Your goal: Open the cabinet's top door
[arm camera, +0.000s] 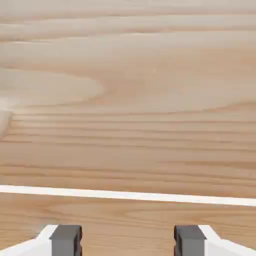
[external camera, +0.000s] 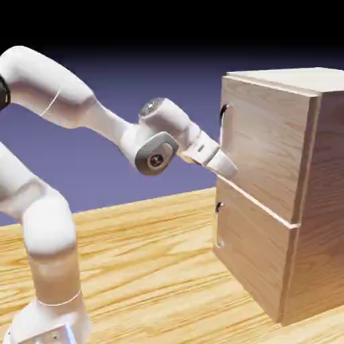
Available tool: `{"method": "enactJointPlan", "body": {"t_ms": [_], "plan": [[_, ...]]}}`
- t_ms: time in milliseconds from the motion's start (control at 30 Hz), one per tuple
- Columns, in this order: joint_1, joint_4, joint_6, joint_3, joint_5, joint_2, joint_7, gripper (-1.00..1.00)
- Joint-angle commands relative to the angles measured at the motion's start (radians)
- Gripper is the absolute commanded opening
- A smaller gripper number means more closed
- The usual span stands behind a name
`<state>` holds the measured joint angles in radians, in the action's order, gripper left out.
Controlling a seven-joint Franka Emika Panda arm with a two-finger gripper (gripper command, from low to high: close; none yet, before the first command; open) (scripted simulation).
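Exterior view: white 2-finger gripper (external camera: 227, 168) sits close against the front of the boxy light-brown wood-grain cabinet (external camera: 316, 201), low on the flat wood-grain top door (external camera: 265, 148), near the seam above the lower wood panel (external camera: 252, 259).
Handle: small curved dark metal bar handle (external camera: 223, 114) sits at the top door's upper edge nearest the arm, well above the fingertips; a small dark knob (external camera: 219, 207) lies below them.
Hand view: wood grain fills the frame, crossed by a pale seam line (arm camera: 128, 195); no handle shows.
Jaws: spread, both grey tips (arm camera: 65, 240) apart with nothing between.
Risk: closing here would likely grasp nothing, since the handle is higher up.
Risk 2: pushing forward could jam the fingers into the panel; drifting down could catch the wrong door's knob.
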<state>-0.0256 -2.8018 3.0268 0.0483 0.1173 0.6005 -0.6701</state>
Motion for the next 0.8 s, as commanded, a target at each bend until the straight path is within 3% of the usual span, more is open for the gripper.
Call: {"method": "enactJointPlan", "body": {"t_ms": [0,767], "plan": [[-0.014,0.003,-0.004,0.018,0.044,0.011,0.026,0.0],[-0.335,0.073,-0.091,0.429,1.044,0.272,0.631,0.0]]}}
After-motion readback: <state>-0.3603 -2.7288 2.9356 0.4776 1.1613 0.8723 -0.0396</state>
